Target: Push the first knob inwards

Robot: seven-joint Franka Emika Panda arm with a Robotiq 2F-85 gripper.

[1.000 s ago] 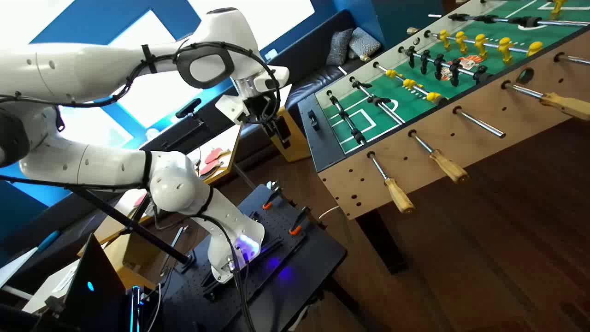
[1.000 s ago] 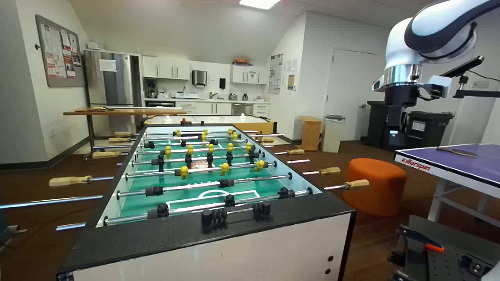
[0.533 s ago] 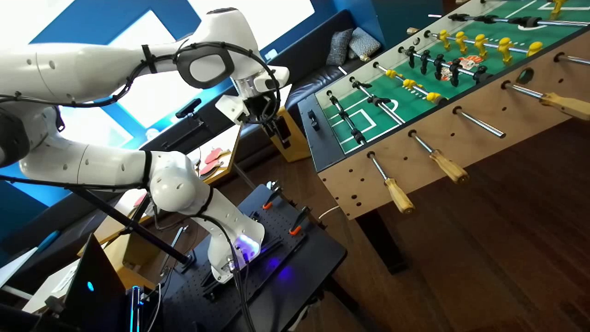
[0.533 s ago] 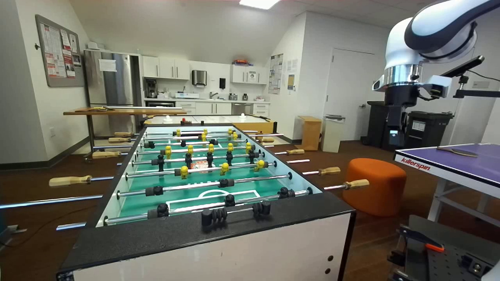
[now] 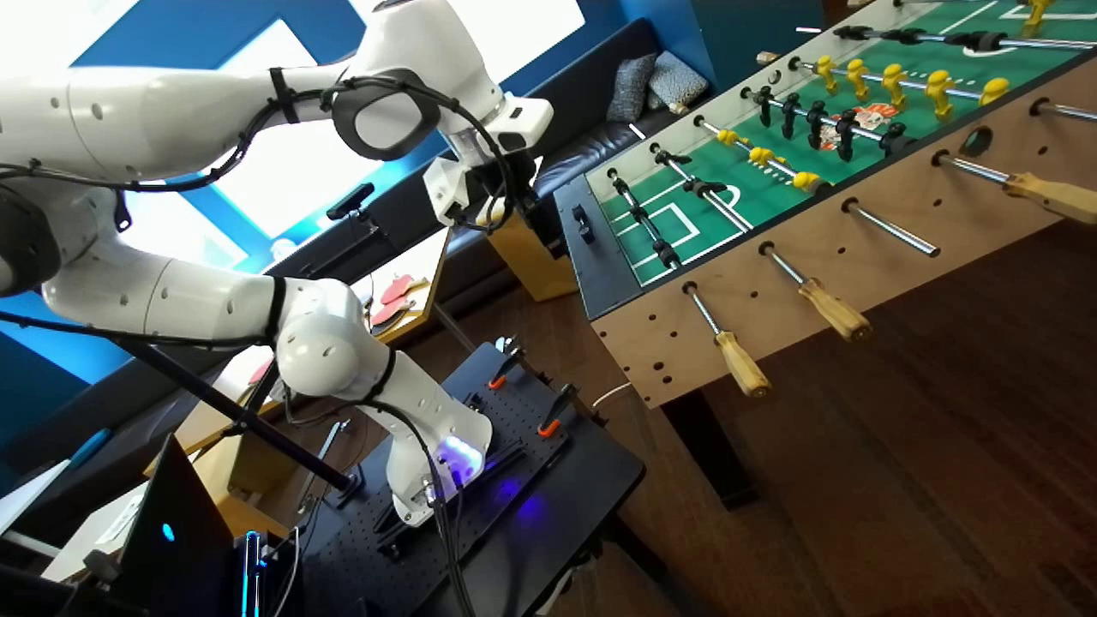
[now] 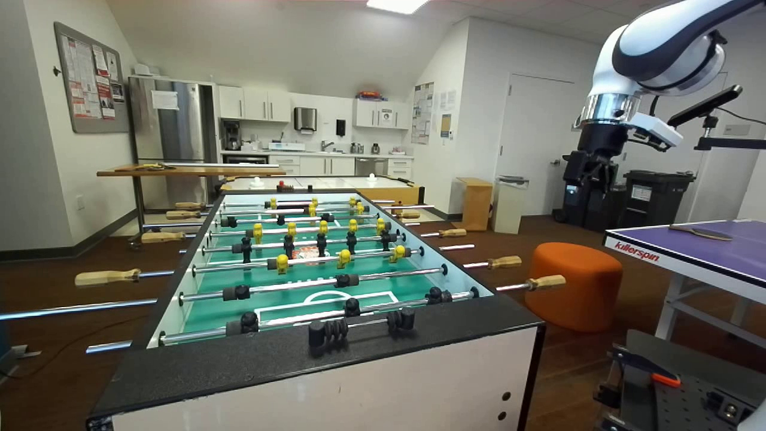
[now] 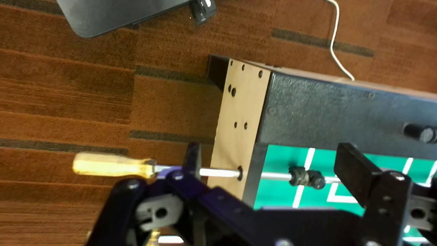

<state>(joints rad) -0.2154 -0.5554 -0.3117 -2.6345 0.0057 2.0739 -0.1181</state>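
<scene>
A: How do we record the Robotiq gripper (image 7: pixel 269 159)?

B: In the wrist view we record its jaws spread wide. One jaw crosses our line of sight to the metal rod (image 7: pixel 220 172).

A: Where do we locate the first knob (image 5: pixel 743 364)?

B: We locate it at the end of its row: a tapered wooden handle on the outer end of that rod. The rod projects from the tan side panel (image 5: pixel 694 360) of the foosball table (image 6: pixel 335 389), and we see bare metal between knob and panel. The second wooden handle (image 5: pixel 836 310) sits beside it, on the neighbouring rod (image 5: pixel 785 264).

A: What clearance do we note?

B: In both exterior views we note the gripper well apart from the knob. In an exterior view it hangs higher than the black end rail (image 6: pixel 227 366), and the knob shows in front of the orange ottoman (image 6: pixel 573 302).
</scene>
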